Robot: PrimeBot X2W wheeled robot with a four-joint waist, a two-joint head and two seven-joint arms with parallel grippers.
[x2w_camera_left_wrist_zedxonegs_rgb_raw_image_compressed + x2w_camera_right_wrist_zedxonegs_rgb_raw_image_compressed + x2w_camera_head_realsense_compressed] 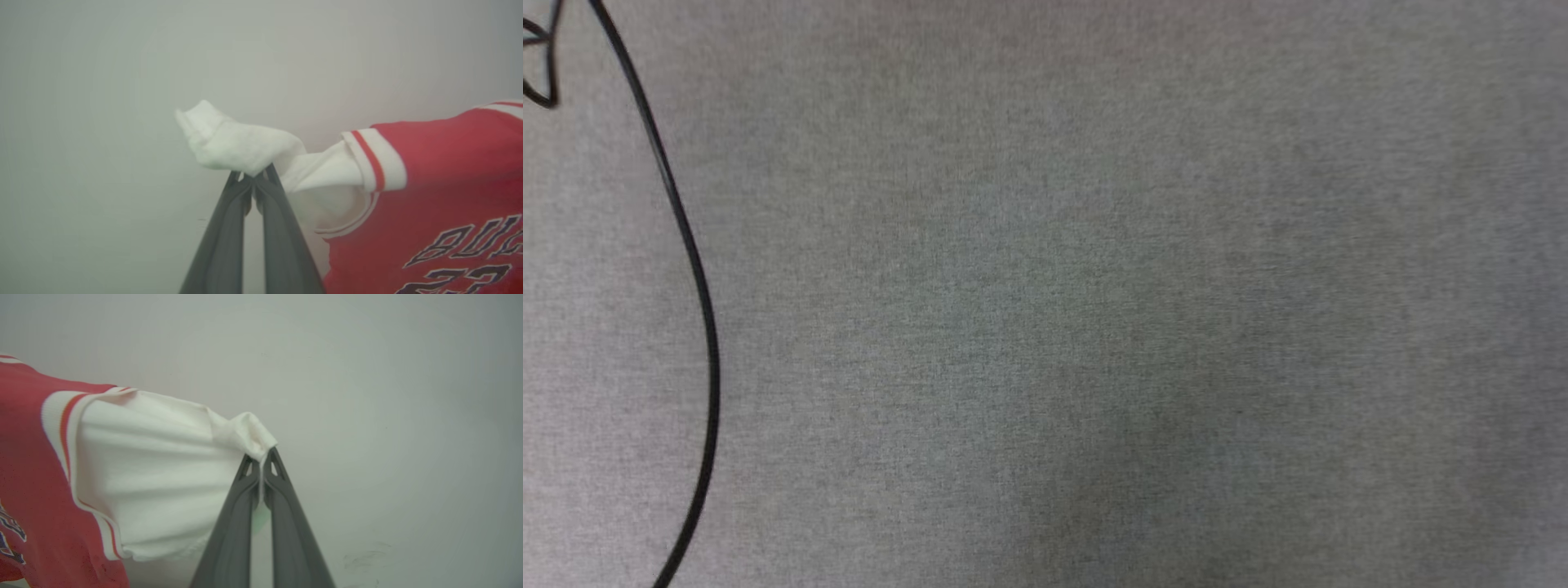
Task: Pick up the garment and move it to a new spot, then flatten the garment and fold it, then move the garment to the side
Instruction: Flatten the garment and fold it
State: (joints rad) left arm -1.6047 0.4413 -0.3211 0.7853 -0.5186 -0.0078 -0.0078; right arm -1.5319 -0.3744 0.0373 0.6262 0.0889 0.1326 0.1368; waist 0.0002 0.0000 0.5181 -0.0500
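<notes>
The garment is a red jersey with white sleeves, red-and-white striped trim and dark white-outlined lettering. In the left wrist view my left gripper is shut on the end of one white sleeve, which bunches above the fingertips; the red body hangs to the right. In the right wrist view my right gripper is shut on the edge of the other white sleeve of the garment, which stretches away to the left toward the red body.
A grey fabric surface spreads across the head view, with a thin black cable curving down its left side. Behind the garment in both wrist views is a plain pale surface.
</notes>
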